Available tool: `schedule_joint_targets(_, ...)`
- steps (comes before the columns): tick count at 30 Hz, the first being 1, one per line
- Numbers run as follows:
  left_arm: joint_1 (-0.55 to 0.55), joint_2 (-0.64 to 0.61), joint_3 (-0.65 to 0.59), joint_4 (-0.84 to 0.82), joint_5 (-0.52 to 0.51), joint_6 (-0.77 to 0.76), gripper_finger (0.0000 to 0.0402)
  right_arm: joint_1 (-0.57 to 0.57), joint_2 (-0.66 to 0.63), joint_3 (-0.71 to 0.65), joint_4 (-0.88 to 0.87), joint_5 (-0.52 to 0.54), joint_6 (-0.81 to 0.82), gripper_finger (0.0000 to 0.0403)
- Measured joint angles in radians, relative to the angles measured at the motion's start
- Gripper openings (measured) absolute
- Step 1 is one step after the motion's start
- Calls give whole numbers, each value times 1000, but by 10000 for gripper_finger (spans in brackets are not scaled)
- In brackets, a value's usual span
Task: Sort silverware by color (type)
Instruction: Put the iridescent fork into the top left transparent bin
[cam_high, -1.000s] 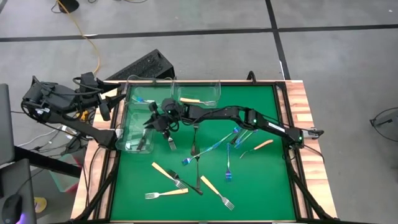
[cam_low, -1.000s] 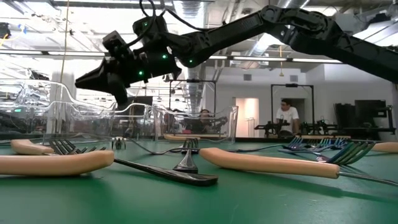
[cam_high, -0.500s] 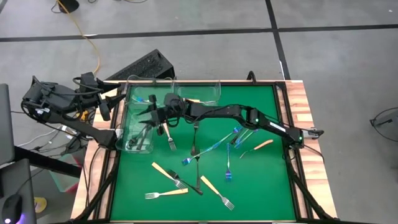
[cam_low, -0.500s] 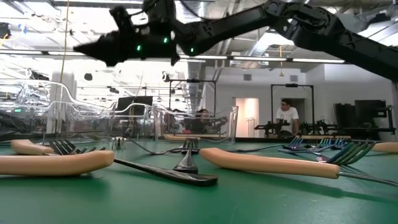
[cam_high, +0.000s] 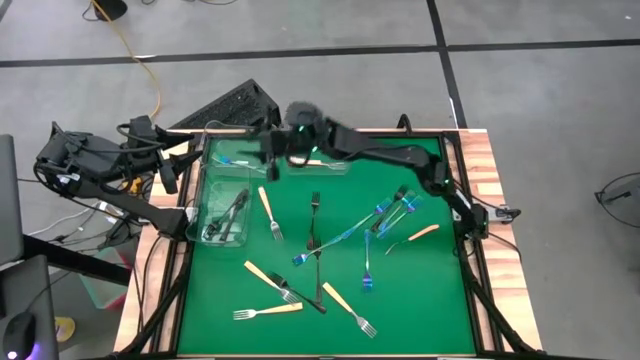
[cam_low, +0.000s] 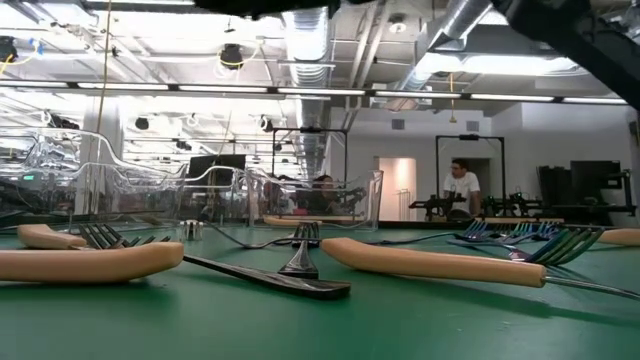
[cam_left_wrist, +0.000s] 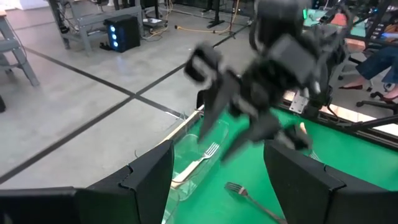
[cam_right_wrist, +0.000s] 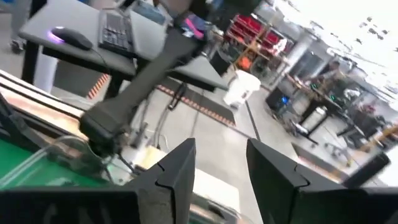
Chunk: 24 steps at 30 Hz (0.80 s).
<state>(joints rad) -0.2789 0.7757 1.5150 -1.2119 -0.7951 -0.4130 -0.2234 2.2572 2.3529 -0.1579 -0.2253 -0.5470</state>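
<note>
Forks lie scattered on the green mat: tan-handled ones (cam_high: 268, 215) (cam_high: 350, 310) (cam_high: 423, 233), blue iridescent ones (cam_high: 340, 235) (cam_high: 367, 268) and dark ones (cam_high: 317, 270). More dark forks (cam_high: 228, 215) lie in the clear left bin (cam_high: 205, 200). A blue fork (cam_high: 230, 160) and a tan fork (cam_high: 308, 160) lie in the two far bins. My right gripper (cam_high: 272, 150) (cam_right_wrist: 221, 155) hovers high over the far bins, open and holding nothing. My left gripper (cam_left_wrist: 217, 162) waits open beyond the table's left edge.
The clear bins stand along the mat's left and far sides (cam_high: 320, 150). A wooden rim (cam_high: 490, 200) borders the table. A black box and cables lie on the floor beyond the far-left corner. People sit in the room behind (cam_low: 462, 185).
My right gripper has risen from just above the left bin and swung toward the table's far edge, leaving the top of the low view. It now moves fast enough to blur. The forks on the mat have stayed put.
</note>
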Motion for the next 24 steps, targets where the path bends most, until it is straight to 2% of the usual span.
schedule_joint_targets(7, 0, -18, -92, 33, -7, 35, 234, -82, -151, 0, -106, 45, 33, 163)
schedule_joint_targets(13, 0, -84, -262, 201, -13, 97, 234, -159, -287, -1, -262, 47, 143, 163)
schedule_joint_targets(20, 0, -211, -490, 504, 13, 142, 234, -247, -446, 0, -760, 46, 237, 163)
schedule_joint_targets(24, 0, -260, -598, 581, 6, 120, 234, -277, -497, 0, -1064, 41, 289, 163)
